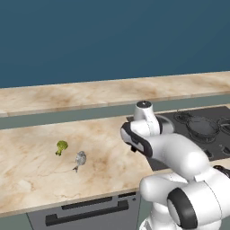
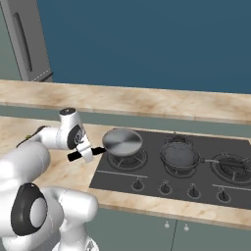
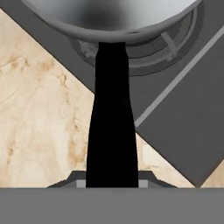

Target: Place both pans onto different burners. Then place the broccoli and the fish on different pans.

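My tool [image 2: 89,152] is clamped on the straight black handle of the shiny silver-grey round pan [image 2: 122,141], held over the front-left black ribbed burner [image 2: 128,158]. I'd lower level, centre the bowl on the grate, then release. 1 darker pan [image 2: 180,155] sits on the middle burner.

Marble counter [image 1: 36,170]: broccoli [image 1: 61,146], fish [image 1: 80,159], seemingly flat.
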Robot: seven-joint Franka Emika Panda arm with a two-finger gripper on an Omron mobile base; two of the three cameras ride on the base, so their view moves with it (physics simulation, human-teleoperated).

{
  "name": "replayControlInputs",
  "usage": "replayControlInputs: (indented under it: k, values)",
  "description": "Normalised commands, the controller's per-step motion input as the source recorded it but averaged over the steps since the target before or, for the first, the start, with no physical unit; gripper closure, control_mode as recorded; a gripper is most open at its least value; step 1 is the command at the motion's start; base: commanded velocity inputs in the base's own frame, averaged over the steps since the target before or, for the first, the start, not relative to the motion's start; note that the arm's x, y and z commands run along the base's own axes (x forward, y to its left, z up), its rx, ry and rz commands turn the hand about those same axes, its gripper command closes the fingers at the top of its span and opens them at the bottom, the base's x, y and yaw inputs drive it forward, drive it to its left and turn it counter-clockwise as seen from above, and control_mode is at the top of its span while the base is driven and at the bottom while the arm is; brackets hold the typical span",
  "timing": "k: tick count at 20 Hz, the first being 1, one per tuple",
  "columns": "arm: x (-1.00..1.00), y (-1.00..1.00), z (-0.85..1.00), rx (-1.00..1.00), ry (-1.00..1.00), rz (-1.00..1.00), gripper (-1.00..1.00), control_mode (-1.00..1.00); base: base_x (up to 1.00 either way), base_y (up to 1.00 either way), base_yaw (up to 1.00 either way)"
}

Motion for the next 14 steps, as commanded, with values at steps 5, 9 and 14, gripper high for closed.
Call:
replayControlInputs:
  k: [5,9,14]
  values:
    - [0.09,-0.08,-0.25,-0.01,0.01,0.00,1.00,-1.00,0.00,0.00,0.00]
    - [0.05,-0.10,-0.21,0.00,0.01,0.00,1.00,-1.00,0.00,0.00,0.00]
    - [0.07,-0.21,-0.20,0.00,0.00,-0.01,1.00,-1.00,0.00,0.00,0.00]
